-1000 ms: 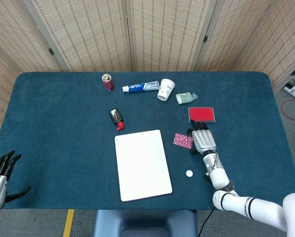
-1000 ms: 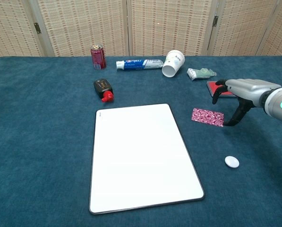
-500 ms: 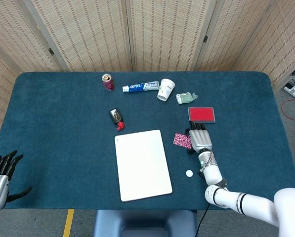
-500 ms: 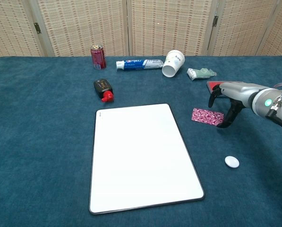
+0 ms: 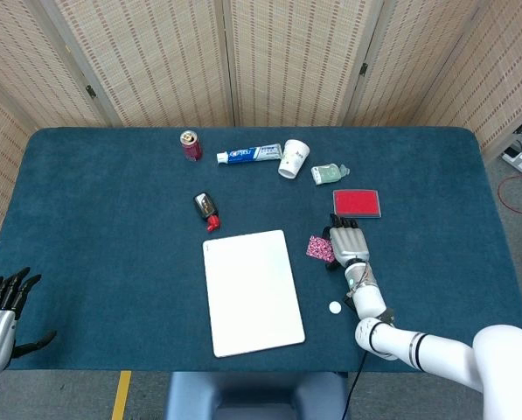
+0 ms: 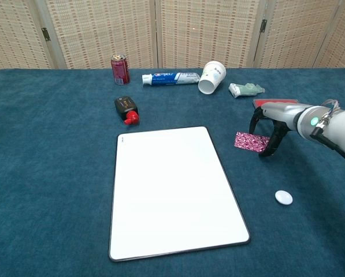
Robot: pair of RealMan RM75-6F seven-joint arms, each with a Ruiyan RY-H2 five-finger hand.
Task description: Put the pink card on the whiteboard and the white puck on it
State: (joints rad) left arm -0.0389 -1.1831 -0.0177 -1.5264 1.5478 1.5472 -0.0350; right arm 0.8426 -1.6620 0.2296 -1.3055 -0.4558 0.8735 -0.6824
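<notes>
The left robot hand [image 5: 0, 306] sits at the near left edge of the counter [image 5: 103, 227], fingers spread, holding nothing. The whiteboard [image 6: 169, 190] lies flat near the front centre. The white puck [image 6: 284, 197] lies on the counter to the right of the whiteboard's near half, apart from it and nearer the camera than the right robot hand [image 6: 270, 124]. That hand is arched over the right end of the pink card [image 6: 250, 141], fingers [image 6: 269, 151] pointing down at the card's edge; whether they touch or grip it cannot be told. The card lies flat on the counter just right of the whiteboard's far corner, not on it. Directly behind the right hand lies a red box [image 5: 357, 203]. Behind the whiteboard's far left corner lies a black-and-red bottle [image 6: 126, 109]. Along the far side stand a red can [image 6: 119, 69], a toothpaste tube [image 6: 171, 78], a tipped white cup [image 6: 211, 77] and a small green tube [image 6: 245, 89]
</notes>
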